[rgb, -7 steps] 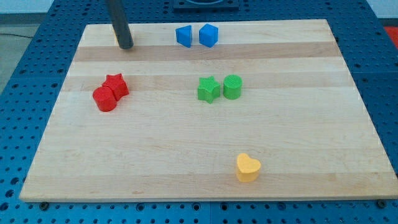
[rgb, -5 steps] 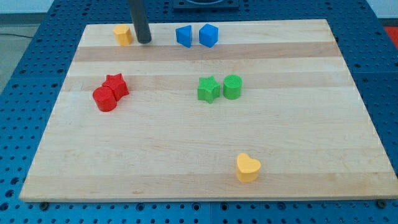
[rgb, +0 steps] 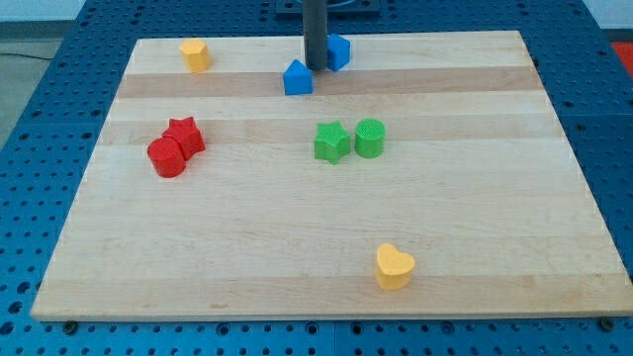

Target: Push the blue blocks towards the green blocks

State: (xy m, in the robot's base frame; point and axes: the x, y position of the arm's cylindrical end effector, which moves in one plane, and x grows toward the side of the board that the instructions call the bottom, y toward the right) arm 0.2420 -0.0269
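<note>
Blue pentagonal block (rgb: 297, 77) shoved down since earlier; my tip (rgb: 316, 66) now between it and blue cube (rgb: 338, 51).

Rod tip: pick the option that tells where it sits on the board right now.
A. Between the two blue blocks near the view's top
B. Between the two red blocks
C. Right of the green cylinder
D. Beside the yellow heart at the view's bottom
A: my tip stands between the blue block on its lower left and the other blue block on its right, above the green star.
</note>
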